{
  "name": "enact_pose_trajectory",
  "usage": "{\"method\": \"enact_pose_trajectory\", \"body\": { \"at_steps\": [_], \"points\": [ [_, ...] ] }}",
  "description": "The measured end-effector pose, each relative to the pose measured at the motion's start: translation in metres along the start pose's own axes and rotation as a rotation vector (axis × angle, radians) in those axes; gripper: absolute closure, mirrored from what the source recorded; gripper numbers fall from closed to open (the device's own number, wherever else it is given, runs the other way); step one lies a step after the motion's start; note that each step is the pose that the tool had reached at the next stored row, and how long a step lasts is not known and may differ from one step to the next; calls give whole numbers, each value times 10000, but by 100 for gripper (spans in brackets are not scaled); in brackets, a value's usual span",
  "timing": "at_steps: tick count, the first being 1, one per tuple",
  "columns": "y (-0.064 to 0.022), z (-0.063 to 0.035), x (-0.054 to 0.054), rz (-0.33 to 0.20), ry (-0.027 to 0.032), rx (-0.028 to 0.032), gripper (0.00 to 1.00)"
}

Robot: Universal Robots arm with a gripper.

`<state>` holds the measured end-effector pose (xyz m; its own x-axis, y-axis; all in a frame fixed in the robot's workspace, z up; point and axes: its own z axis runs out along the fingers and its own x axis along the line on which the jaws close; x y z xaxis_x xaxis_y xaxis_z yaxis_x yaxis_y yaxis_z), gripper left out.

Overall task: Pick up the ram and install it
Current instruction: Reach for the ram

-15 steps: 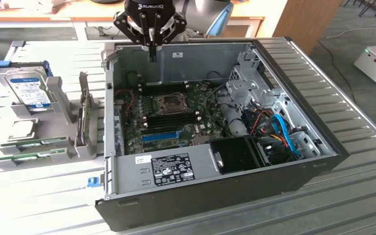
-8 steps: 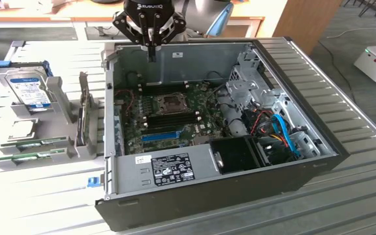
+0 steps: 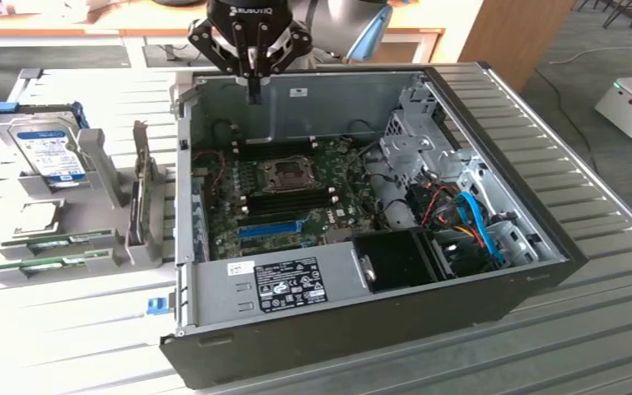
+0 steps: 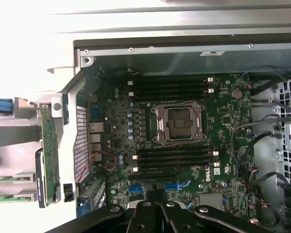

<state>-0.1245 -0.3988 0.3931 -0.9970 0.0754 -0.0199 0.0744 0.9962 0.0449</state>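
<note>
The ram (image 3: 62, 240) is a thin green stick lying in a grey holder (image 3: 30, 276) on the table, at the exterior view's left of the open computer case (image 3: 349, 329). A second alike stick (image 3: 53, 265) lies just in front of it. Both sticks' ends (image 4: 9, 177) show beside the case in the wrist view. My gripper (image 3: 253, 95) hangs above the case's back wall, far from the sticks, shut with nothing between its fingers (image 4: 146, 213). Below it lies the motherboard (image 3: 338, 216) with black memory slots (image 4: 172, 155) on both sides of the processor socket (image 4: 178, 123).
A hard drive (image 3: 47, 152) stands in a grey cradle at the back left. An upright circuit card (image 3: 141, 193) sits in a stand beside the case. Cables and a drive cage (image 3: 459, 206) crowd the case's right side. A bright blue slot strip (image 3: 270, 226) lies near the front of the board.
</note>
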Motion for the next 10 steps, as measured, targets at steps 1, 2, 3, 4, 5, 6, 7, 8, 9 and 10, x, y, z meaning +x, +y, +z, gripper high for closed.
{"method": "enact_pose_trajectory", "body": {
  "at_steps": [1, 2, 3, 4, 5, 6, 7, 8, 9, 10],
  "points": [
    [0, 0, 3, -1, 0, 0, 89],
    [-1, 0, 7, -1, 0, 0, 89],
    [-1, 0, 10, -1, 1, 1, 89],
    [-1, 1, 15, -1, 0, 0, 89],
    [-2, 1, 20, -1, 1, 1, 89],
    [-2, 1, 26, -1, 2, 0, 89],
    [-3, 1, 33, 0, 3, 1, 89],
    [-3, 2, 39, 0, 4, 1, 89],
    [-4, 2, 45, -1, 4, 1, 89],
    [-4, 3, 51, 0, 5, 0, 89]
  ]
}}
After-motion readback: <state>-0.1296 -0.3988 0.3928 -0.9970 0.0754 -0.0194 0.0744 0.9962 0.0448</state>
